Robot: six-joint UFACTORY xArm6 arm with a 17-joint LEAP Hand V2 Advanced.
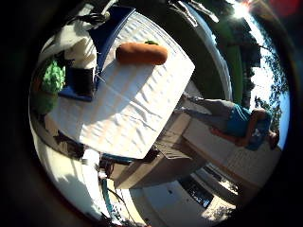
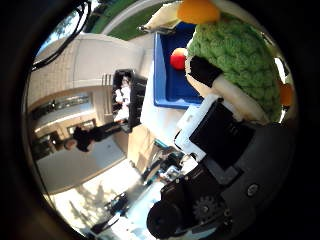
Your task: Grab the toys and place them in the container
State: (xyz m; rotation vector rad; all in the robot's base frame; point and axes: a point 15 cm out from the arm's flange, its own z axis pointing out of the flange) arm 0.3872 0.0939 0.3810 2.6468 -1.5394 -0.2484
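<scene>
My hand [image 2: 222, 125] is curled on a green knitted toy [image 2: 238, 52] that fills much of the thumb side view, close to the palm. A black-tipped finger [image 2: 204, 74] lies against the toy. Behind the toy is the blue container [image 2: 180, 82]. In the little finger side view the blue container [image 1: 106, 36] stands on a white cloth [image 1: 133, 104]. A brown hot dog toy [image 1: 142, 54] lies on the cloth beside it.
The white cloth covers a table whose edge [image 1: 175, 113] drops to a paved floor. A beige box-like stand [image 1: 161, 161] sits by the table. A black frame [image 2: 128, 95] stands beyond the table.
</scene>
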